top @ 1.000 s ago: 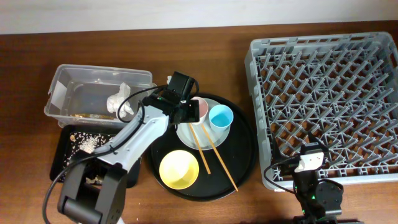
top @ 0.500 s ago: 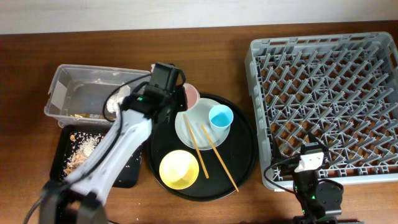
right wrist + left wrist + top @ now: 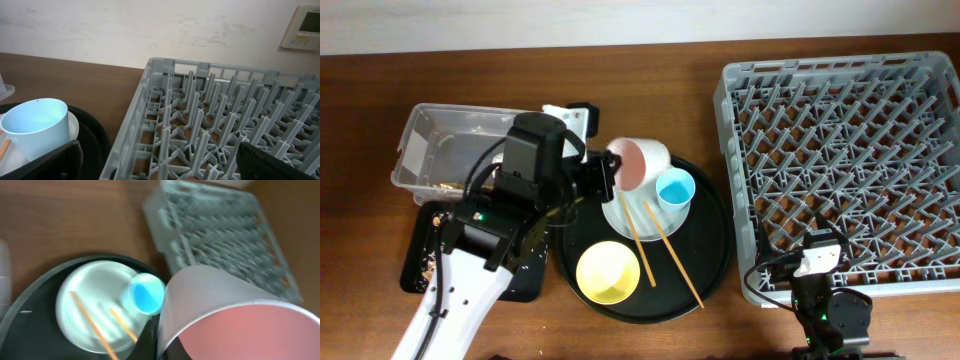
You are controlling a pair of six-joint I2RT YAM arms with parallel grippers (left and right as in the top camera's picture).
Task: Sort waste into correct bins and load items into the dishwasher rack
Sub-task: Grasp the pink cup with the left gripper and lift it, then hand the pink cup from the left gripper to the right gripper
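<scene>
Brown wooden table point(image 3: 650, 100); landmark is the round black tray point(image 3: 715, 255).

Right of the tray, at the near rim of the dishwasher rack point(image 3: 840, 160): right gripper point(image 3: 160, 167), fingers spread, nothing between them.

On the tray, near side: yellow bowl point(image 3: 608, 272). Mid-tray: two chopsticks point(image 3: 655, 240), their far ends lying across the plate point(image 3: 630, 215). Blue cup point(image 3: 675, 188) stands upright on the plate's right edge.

Over the tray's far-left rim: left gripper point(image 3: 605, 175) clamped on the pink cup point(image 3: 640, 163). The cup is lifted clear and tipped on its side, just beside the blue cup. The wrist view shows the plate, blue cup and rack beyond the cup wall point(image 3: 235, 315).

Left of the tray: clear tub point(image 3: 425, 135), with the black rectangular tray point(image 3: 415, 265) on its near side.

Step, as judged: carry the pink cup to the rack. Lift before swinging right, so the blue cup is not clipped. Turn the mouth down and lower it between pegs.

Versus a second ago: the cup then sat on the plate under the gripper; it is now airborne and tipped. The right arm is unchanged.
</scene>
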